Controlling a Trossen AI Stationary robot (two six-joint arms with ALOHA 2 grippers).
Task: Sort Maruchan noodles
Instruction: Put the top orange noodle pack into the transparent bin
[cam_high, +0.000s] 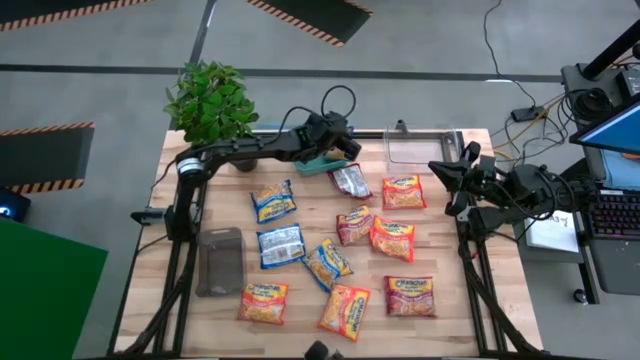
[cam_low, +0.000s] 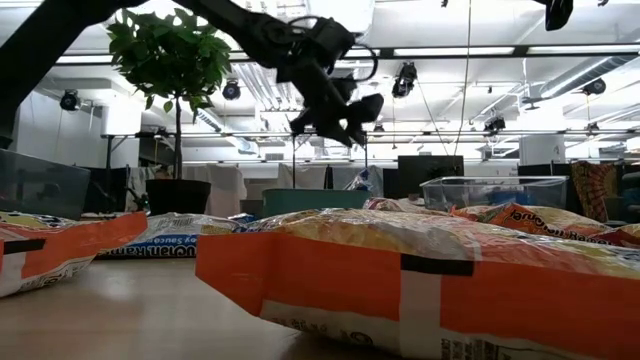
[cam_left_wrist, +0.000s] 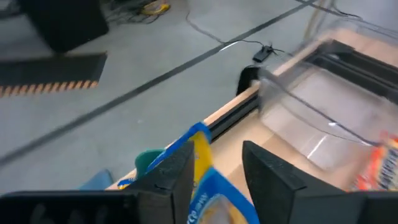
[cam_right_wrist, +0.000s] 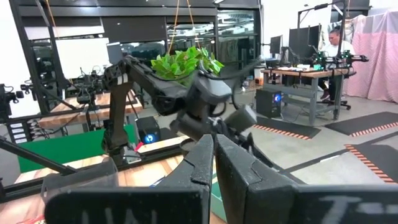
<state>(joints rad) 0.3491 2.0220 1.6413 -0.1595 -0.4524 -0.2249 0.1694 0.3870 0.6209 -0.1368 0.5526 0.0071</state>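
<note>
Several Maruchan packets lie flat on the wooden table: blue-and-white ones (cam_high: 273, 200) (cam_high: 280, 243), orange ones (cam_high: 263, 300) (cam_high: 392, 238), red-pink ones (cam_high: 410, 295). A silvery one (cam_high: 350, 180) lies by the teal tray (cam_high: 316, 166). My left gripper (cam_high: 348, 148) is open, high over the tray's right end, and nothing hangs from it in the low view (cam_low: 335, 118). In the left wrist view a blue-and-yellow packet (cam_left_wrist: 208, 186) shows below, between the fingers, over the tray (cam_left_wrist: 148, 160). My right gripper (cam_high: 447, 175) is shut and empty (cam_right_wrist: 214, 146) at the table's right.
A clear plastic bin (cam_high: 425, 146) stands at the far edge, right of the tray. A dark grey bin (cam_high: 220, 260) stands at the left front. A potted plant (cam_high: 210, 100) stands at the far left corner. A person sits at a desk far behind (cam_right_wrist: 336, 37).
</note>
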